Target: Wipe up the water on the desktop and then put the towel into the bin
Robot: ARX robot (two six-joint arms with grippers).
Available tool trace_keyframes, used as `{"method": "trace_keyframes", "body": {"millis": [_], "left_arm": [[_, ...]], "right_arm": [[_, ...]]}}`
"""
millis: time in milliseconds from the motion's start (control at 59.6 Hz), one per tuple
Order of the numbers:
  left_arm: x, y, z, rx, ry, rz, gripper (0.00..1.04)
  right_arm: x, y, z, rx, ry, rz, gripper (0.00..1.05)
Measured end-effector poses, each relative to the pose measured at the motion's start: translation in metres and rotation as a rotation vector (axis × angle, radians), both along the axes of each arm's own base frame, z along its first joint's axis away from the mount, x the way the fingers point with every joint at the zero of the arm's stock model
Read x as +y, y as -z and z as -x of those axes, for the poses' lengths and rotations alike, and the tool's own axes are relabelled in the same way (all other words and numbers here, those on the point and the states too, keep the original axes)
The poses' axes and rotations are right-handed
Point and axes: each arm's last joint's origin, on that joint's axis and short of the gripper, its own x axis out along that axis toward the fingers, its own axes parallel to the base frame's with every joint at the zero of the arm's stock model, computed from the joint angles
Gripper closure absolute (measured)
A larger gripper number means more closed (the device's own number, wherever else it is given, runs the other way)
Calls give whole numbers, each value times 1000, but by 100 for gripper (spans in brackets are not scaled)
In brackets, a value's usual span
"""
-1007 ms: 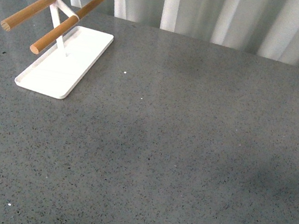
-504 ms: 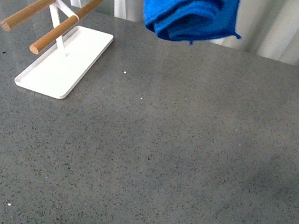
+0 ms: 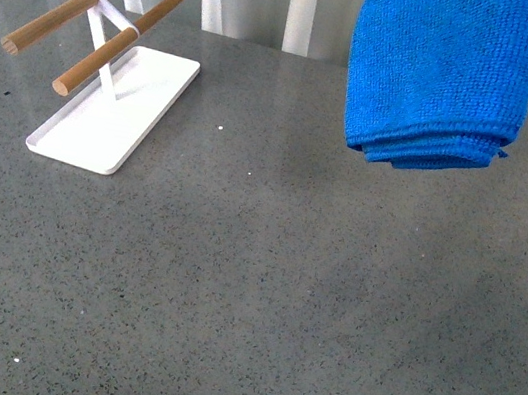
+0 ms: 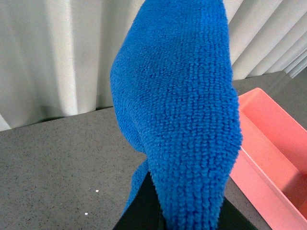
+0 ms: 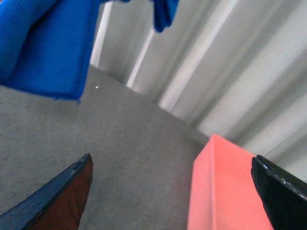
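The blue towel (image 3: 439,75) hangs folded in the air above the far right of the speckled grey desktop (image 3: 259,288), clear of the surface. In the left wrist view the towel (image 4: 182,110) drapes over my left gripper (image 4: 172,211), which is shut on it; the jaws are mostly hidden by the cloth. The pink bin (image 4: 273,153) stands just beside the towel there. My right gripper (image 5: 175,191) is open and empty, with the pink bin (image 5: 225,191) between its fingertips and the towel (image 5: 48,43) hanging further off. Neither gripper shows in the front view.
A white tray base (image 3: 116,112) with a rack of two wooden bars (image 3: 91,17) stands at the far left of the desktop. White corrugated panels (image 3: 307,2) run along the back edge.
The towel has moved from the top left, almost out of view, to the right and lower, and now hangs longer above the far right of the desktop.
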Motion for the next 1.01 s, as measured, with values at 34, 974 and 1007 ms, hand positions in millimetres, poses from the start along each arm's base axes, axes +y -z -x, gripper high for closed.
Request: {"method": "trace_keyframes", "body": {"millis": [34, 974, 1007], "left_arm": [[1, 1, -2, 3, 3, 0, 99], [2, -2, -6, 18, 37, 65, 99], [2, -2, -6, 20, 41, 69, 99]], "right_arm": [[-4, -8, -7, -11, -6, -10, 7], [86, -7, -166, 382, -406, -422, 7], [87, -8, -170, 375, -413, -416, 7]]}}
